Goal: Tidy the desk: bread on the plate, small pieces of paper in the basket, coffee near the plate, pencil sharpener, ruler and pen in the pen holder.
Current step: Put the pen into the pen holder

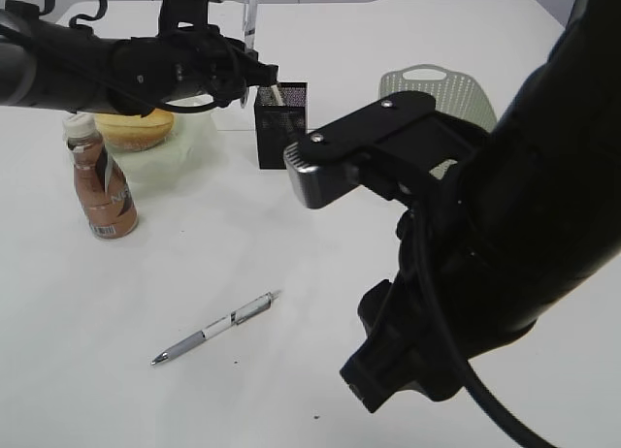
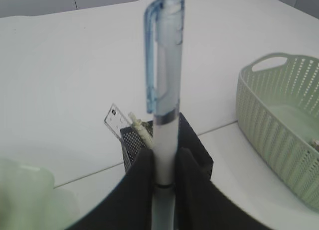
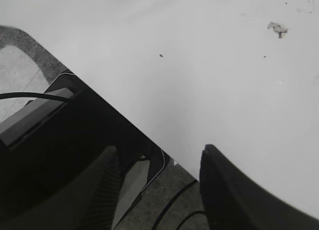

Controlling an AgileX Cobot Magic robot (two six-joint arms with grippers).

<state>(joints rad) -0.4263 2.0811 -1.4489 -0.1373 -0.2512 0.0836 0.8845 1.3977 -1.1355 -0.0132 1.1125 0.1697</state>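
Here the left arm's fingers (image 2: 149,185) pinch a blue pen (image 2: 165,80) upright above the pen holder (image 1: 281,123); right fingers (image 3: 219,190) spread empty.

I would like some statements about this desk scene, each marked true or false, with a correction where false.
1. The left gripper holds a pen upright above the pen holder. True.
2. The bread lies in the basket. False: it sits on the plate, behind the coffee bottle.
3. A second pen lies on the table. True.
4. The right gripper grips a ruler. False: it is open and empty.
5. A ruler is already in the pen holder. True.
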